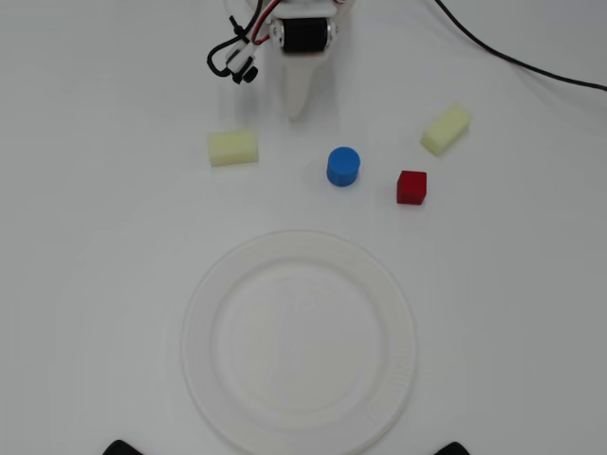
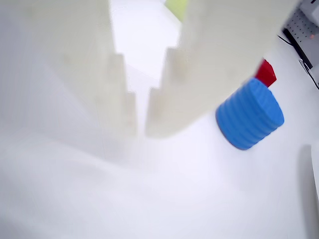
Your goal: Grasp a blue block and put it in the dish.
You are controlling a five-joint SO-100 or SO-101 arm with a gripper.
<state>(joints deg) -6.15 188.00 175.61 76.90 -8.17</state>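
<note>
The blue block (image 1: 343,167) is a short bright blue cylinder standing on the white table above the dish's far rim. In the wrist view it (image 2: 249,119) lies to the right of the fingers, apart from them. The dish (image 1: 194,341) is a large white ribbed plate in the lower middle, with nothing in it. My white gripper (image 1: 299,109) points down from the top centre, up and to the left of the blue block. In the wrist view the gripper (image 2: 141,124) is empty, with its jaws together but for a thin slit.
A small red cube (image 1: 412,187) sits just right of the blue block, and shows behind it in the wrist view (image 2: 265,73). Pale yellow blocks lie at the left (image 1: 233,147) and upper right (image 1: 446,129). A black cable (image 1: 512,62) crosses the top right.
</note>
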